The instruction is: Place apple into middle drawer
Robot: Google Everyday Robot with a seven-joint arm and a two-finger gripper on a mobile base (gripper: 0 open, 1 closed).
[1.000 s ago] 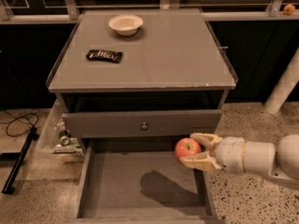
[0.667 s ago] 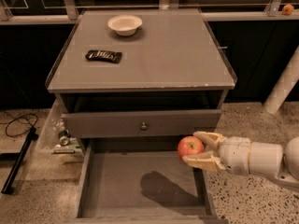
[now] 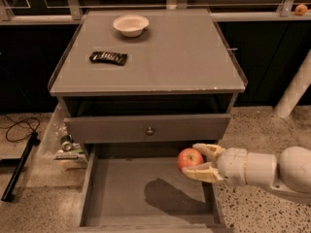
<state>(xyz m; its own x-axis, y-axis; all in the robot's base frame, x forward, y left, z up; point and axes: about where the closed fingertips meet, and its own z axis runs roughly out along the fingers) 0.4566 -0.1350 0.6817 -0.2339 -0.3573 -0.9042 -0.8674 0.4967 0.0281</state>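
Hand (image 3: 194, 162), smooth cream plastic w/ slight sheen, hangs over middle drawer (image 3: 114, 191), clamped on glossy red apple (image 3: 188, 158). Drawer under it: matt grey, flat floor. Just above hand: small shiny metal knob (image 3: 149, 130). Farther up: matt grey counter (image 3: 175, 57) w/ matt white bowl (image 3: 130, 24), glossy dark wrapper (image 3: 108, 57).

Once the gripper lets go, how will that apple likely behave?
Held by the gripper over the right side of the middle drawer, the apple looks round and firm, so it would probably roll on the flat floor. The low walls should likely stop it.
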